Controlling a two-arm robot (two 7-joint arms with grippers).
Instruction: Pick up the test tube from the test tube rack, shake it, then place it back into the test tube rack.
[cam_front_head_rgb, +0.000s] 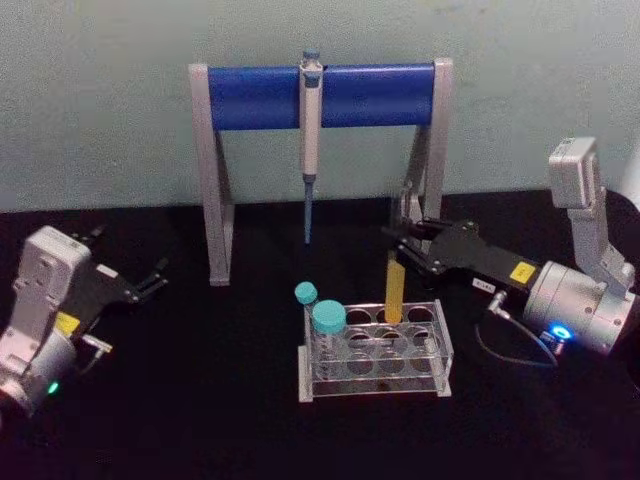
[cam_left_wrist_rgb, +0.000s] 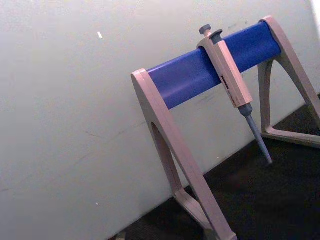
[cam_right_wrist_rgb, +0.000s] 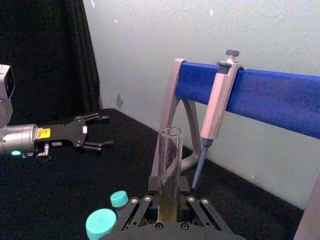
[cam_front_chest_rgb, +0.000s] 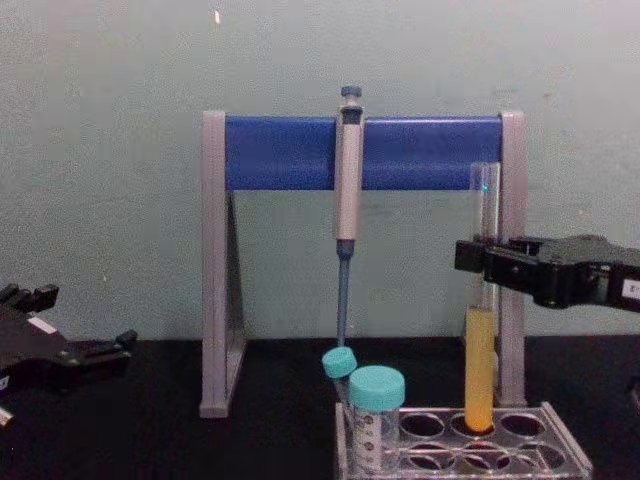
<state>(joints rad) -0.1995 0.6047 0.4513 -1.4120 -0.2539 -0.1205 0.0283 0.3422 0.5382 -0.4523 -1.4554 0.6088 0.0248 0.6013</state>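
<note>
Black worktop (cam_front_head_rgb: 200, 420): fingers of my right gripper (cam_front_head_rgb: 398, 250) clamp the test tube (cam_front_head_rgb: 394, 290) just over a hole in the test tube rack (cam_front_head_rgb: 441, 362); left gripper (cam_front_head_rgb: 155, 278) idles, fingers apart. Lowering crooked could snag and crack it.

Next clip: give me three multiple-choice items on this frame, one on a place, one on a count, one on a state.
1. Where is the pipette?
A) lying flat
B) hanging from the stand's blue bar
C) inside a box

2. How many teal-capped tubes stand in the test tube rack?
A) one
B) two
C) four

3. What is the right tool doing?
A) shut on the test tube
B) open and empty
C) holding the pipette

Answers:
1 B, it hangs upright from the bar, tip down.
2 B, two teal caps show at the rack's left end.
3 A, its fingers clamp the tube's clear upper part, and the tube's bottom sits at a rack hole.
</note>
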